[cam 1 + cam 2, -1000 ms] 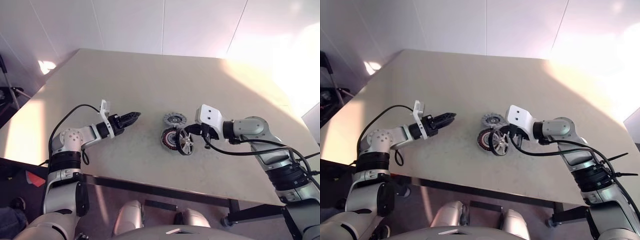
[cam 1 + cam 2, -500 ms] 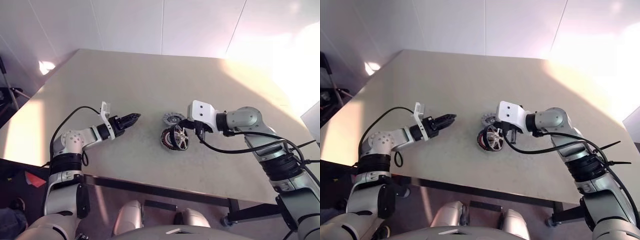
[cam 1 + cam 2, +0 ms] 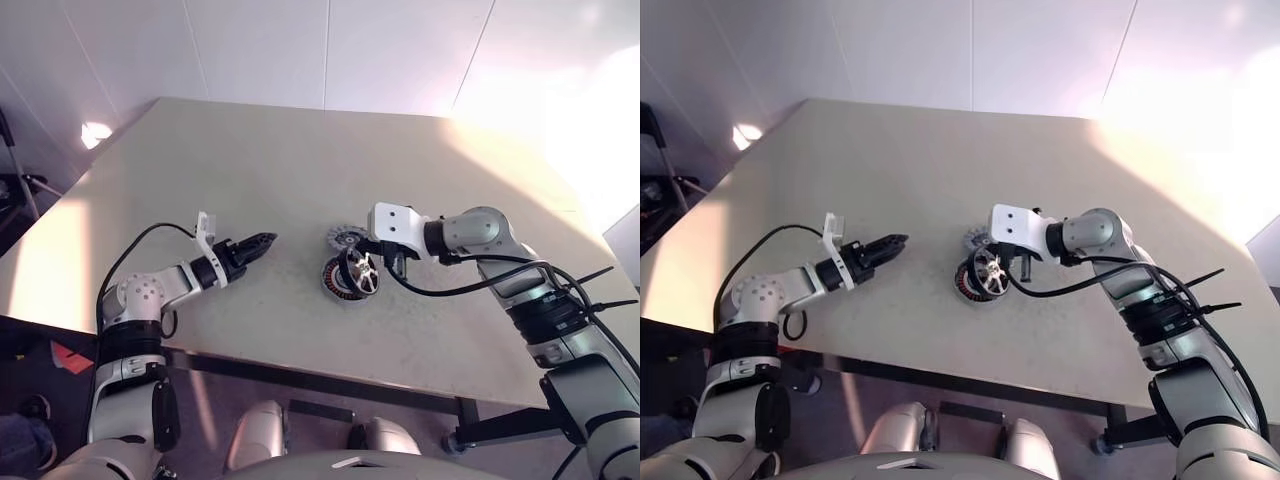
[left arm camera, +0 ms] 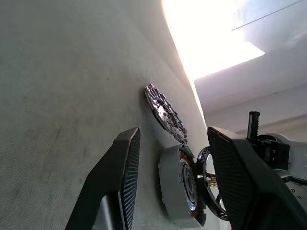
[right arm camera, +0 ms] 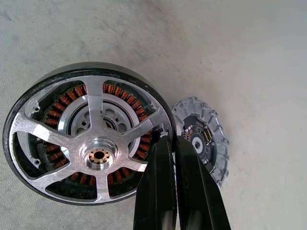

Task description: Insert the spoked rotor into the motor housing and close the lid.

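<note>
Rotor time, basically. The spoked rotor [image 5: 93, 151] sits in the right gripper [image 5: 173, 143], whose two black fingers are pinched tight on the rotor's rim, with almost no gap showing between them. In the right wrist view the rotor hangs directly over the motor housing [image 3: 334, 278], and the copper windings peek through between the silver spokes, so the two are lined up pretty closely. Whether the rotor is fully seated or only resting on top is hard to call; from the head camera it looks tilted, with its left edge lifted off the housing.

The housing itself sits on the tan table [image 3: 300, 180], roughly in the middle of the near half. The lid [image 3: 347, 238] lies flat on the table just beyond the housing, close to it on the far side and a touch to the right, near the rotor's rim but not on anything. In the right wrist view its ribbed grey edge and dark centre are clear, right beside the gripper fingers.

Over on the left of the housing, the left gripper [image 3: 262, 243] hovers well apart from it, pointing across toward the parts. Its jaws are partway open with nothing between them, and the left wrist view looks through that gap at the lid and housing.
</note>
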### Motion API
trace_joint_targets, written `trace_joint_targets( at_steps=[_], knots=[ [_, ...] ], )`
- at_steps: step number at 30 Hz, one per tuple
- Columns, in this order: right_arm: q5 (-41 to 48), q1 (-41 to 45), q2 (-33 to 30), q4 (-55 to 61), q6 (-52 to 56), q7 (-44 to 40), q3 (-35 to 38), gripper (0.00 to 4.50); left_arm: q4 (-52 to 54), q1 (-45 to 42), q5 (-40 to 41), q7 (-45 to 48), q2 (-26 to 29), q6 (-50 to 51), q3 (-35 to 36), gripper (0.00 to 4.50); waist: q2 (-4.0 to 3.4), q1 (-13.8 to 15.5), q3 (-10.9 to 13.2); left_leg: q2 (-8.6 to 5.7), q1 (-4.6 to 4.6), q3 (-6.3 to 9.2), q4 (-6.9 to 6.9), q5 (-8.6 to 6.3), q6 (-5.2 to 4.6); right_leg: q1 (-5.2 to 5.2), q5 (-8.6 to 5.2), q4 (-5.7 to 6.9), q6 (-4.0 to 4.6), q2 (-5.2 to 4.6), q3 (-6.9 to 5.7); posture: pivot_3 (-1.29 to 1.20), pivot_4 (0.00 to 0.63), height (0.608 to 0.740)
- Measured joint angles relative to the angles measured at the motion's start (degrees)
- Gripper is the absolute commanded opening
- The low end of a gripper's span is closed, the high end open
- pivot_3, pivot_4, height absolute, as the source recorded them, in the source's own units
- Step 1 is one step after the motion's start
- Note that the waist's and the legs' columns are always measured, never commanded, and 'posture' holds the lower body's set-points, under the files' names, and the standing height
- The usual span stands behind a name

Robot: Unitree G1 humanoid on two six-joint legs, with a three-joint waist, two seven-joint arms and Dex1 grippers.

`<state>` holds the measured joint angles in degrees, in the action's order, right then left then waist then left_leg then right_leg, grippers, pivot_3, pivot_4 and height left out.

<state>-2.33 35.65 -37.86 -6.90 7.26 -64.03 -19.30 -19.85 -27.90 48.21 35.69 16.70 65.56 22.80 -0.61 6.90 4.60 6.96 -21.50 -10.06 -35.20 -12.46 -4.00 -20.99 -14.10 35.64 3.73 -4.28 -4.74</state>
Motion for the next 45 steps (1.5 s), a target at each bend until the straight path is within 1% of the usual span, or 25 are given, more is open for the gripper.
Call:
trace_joint_targets(
  at_steps=[6,9,13,18,24,27,31,36,41,45],
  knots=[
    [-0.59,0.37,0.34,-0.89,-0.90,-0.05,-0.01,0.02,0.04,0.11,0.05,-0.34,0.00,-0.12,0.08,2.37,0.00,0.00,0.00,0.00,0.00,0.00,-0.01,0.00,-0.01,0.01,0.00,0.01,0.00,0.00,0.00,0.00,0.000,0.740],
    [-0.97,0.36,0.49,-0.92,-0.91,-0.07,-0.03,0.63,0.06,0.36,0.05,-0.37,-0.01,-0.12,0.08,2.37,0.00,0.00,0.00,0.00,0.00,0.00,-0.01,0.00,-0.01,0.01,0.00,0.01,0.00,0.00,0.00,0.00,0.000,0.740],
    [-1.06,0.36,0.58,-1.16,-0.88,-0.04,-0.03,1.95,0.07,0.69,0.06,-0.41,0.00,-0.12,0.08,2.37,0.00,-0.04,0.00,0.00,0.00,0.00,-0.01,0.01,-0.01,0.00,0.00,0.02,0.00,0.00,0.00,0.00,0.000,0.740],
    [-0.59,0.36,1.07,-1.04,-0.48,0.17,0.40,1.95,0.07,0.70,0.05,-0.40,0.03,-0.14,0.05,2.37,0.00,-0.10,0.00,0.00,0.01,0.00,-0.01,0.01,-0.01,0.00,0.00,0.03,0.00,0.00,0.00,0.00,0.000,0.740],
    [2.55,0.36,1.25,1.94,2.19,0.36,3.39,1.95,0.06,0.70,0.01,-0.40,0.03,-0.23,-0.17,2.37,0.00,-0.09,0.00,0.00,0.01,0.00,-0.01,0.01,-0.02,-0.01,0.00,0.03,0.00,0.00,0.00,0.00,0.000,0.740],
    [4.05,-0.60,1.42,4.35,3.99,0.62,4.85,1.38,0.05,0.70,-0.01,-0.40,0.03,-0.28,-0.30,2.37,0.01,-0.03,-0.01,0.00,0.02,0.00,-0.01,0.01,-0.01,0.01,0.00,0.03,0.00,0.00,0.00,0.00,0.000,0.740],
    [4.03,-4.62,2.38,6.85,6.54,1.89,4.53,1.38,0.04,0.70,-0.12,-0.32,0.26,-0.20,-0.84,2.37,0.01,-0.01,-0.01,0.00,0.02,0.00,-0.01,0.01,-0.01,0.00,0.00,0.03,0.00,0.00,0.00,0.00,0.000,0.740],
    [3.07,-8.29,4.31,7.50,8.32,3.72,2.03,1.38,-0.20,0.62,-0.28,-0.15,1.26,-0.14,-1.87,2.37,0.01,-0.07,-0.01,0.00,0.05,0.00,0.00,-0.03,0.13,0.00,0.00,0.06,0.00,0.00,0.01,0.00,0.000,0.740],
    [2.52,-9.57,7.36,3.96,7.79,5.47,0.55,1.38,-0.88,0.38,-0.45,0.16,2.96,-0.10,-2.24,2.37,0.03,-0.16,-0.02,0.00,0.13,0.00,0.00,-0.06,0.21,0.07,0.00,0.06,0.00,0.00,0.02,0.00,0.000,0.740],
    [2.49,-9.16,8.18,1.28,5.90,5.84,0.54,1.38,-1.43,-0.25,-0.60,0.33,3.40,-0.22,-2.27,2.37,0.08,-0.46,-0.05,0.00,0.59,0.01,0.01,-0.07,0.25,0.50,0.00,0.04,0.00,0.00,0.03,0.00,0.000,0.740]
  ],
)
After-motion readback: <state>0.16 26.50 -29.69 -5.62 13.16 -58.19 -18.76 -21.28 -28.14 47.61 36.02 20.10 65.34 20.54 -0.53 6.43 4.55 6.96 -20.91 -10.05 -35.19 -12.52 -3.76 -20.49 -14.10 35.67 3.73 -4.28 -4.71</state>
